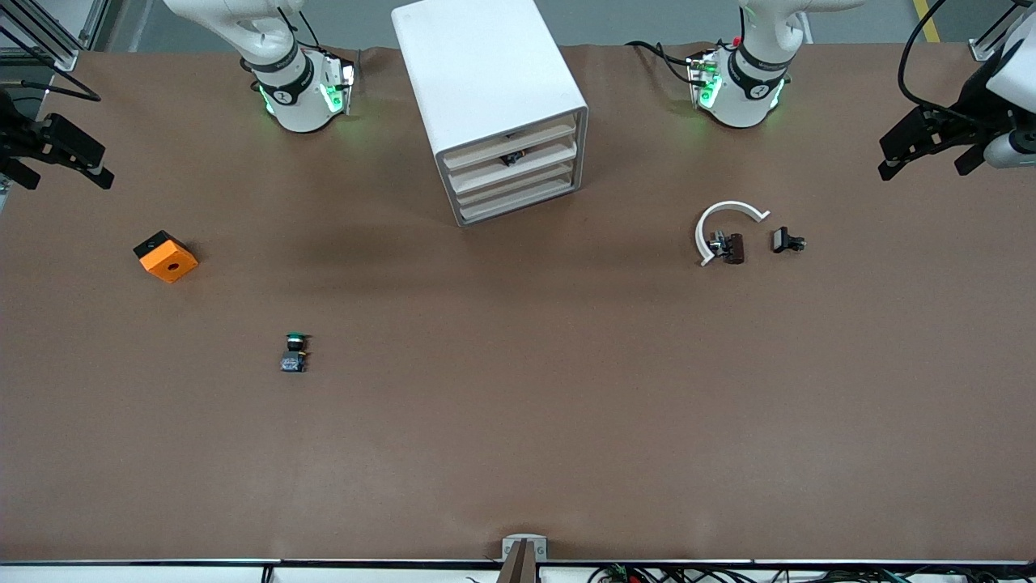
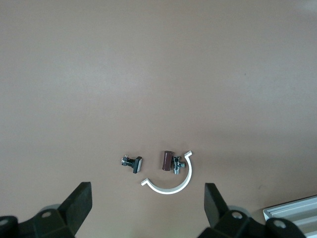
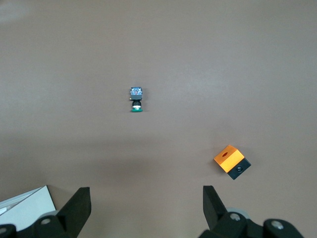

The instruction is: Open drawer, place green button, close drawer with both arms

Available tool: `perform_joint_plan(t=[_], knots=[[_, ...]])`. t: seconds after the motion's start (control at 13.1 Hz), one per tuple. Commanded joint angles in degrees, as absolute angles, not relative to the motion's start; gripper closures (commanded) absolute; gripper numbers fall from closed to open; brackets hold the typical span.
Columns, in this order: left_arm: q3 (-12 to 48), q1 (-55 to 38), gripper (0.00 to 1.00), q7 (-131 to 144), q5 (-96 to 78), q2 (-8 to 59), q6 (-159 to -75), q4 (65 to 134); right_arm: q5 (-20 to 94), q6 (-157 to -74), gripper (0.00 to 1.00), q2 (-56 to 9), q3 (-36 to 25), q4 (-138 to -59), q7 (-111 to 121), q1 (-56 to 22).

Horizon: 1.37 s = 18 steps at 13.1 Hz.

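Button (image 1: 295, 353) lies nearer my right hand (image 1: 57, 154) than my left hand (image 1: 931, 150); both wide open, empty.

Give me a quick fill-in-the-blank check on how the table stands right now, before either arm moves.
1. All three drawers of the cabinet are ____.
2. The button has a round ____ cap.
3. The orange cube lies toward the ____ arm's end of the table.
4. The left gripper and right gripper both stand ____ and hold nothing.

Missing words: shut; green; right; open
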<state>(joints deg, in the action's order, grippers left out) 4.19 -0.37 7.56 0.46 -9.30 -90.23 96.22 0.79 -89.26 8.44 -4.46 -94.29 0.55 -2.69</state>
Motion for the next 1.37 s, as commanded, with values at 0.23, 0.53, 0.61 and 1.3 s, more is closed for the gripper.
perform_joint_plan(t=[0.23,0.53,0.61,1.3], knots=[[4.13,0.96,0.00,7.21,0.79,-8.00,-88.86,93.52,1.05,-87.89,0.00,10.20,-4.48,-95.27,-0.35,-2.99],[4.39,0.44,0.00,7.21,0.70,-1.78,-89.03,92.37,1.05,-87.98,0.00,10.11,-4.66,-95.27,-0.26,-2.90],[4.66,0.27,0.00,7.38,0.36,0.33,-89.82,92.46,1.05,-87.98,0.00,10.11,-4.66,-95.27,-0.26,-2.81],[8.26,-5.26,0.00,29.41,-5.00,20.28,-98.87,94.22,1.05,-87.28,0.00,5.82,-4.66,-93.08,-0.26,-3.08]])
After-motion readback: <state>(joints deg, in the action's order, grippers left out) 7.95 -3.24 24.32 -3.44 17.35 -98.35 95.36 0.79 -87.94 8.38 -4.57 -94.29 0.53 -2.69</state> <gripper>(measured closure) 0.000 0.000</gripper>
